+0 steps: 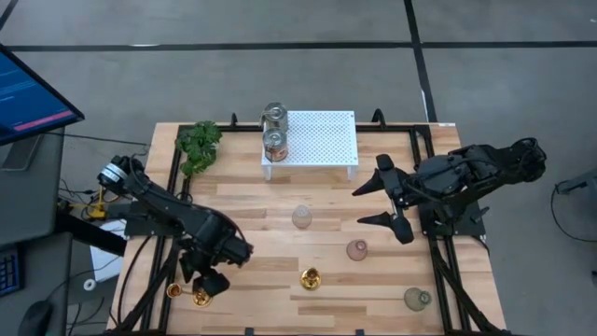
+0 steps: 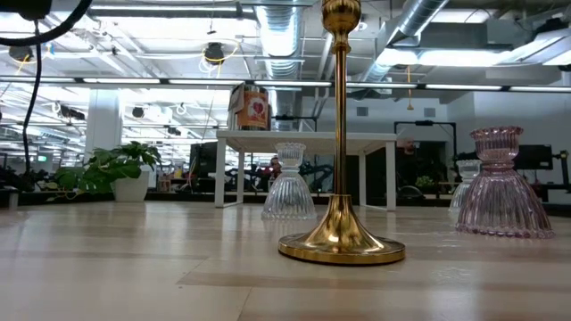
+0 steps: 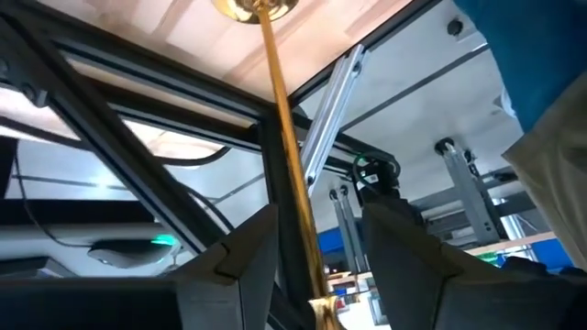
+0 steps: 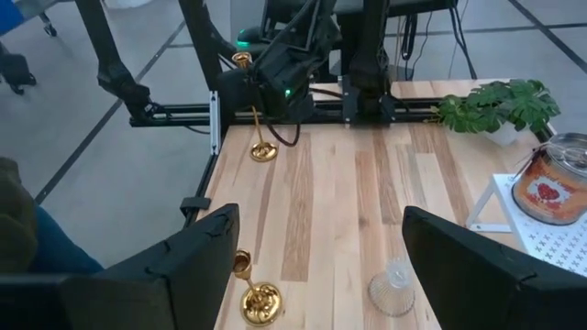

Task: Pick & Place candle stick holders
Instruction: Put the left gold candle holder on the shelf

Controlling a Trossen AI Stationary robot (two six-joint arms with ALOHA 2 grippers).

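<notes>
High view: the left gripper sits at the surface's front left corner, its fingers part open around the thin stem of a tall gold candle stick holder whose base rests at the surface edge (its top cup shows just beside it). Another tall gold holder stands alone near the front edge's middle. Well apart, the right gripper hovers wide open near the right edge. Two tin cans sit on a white perforated stand at the back; their label is unreadable.
</notes>
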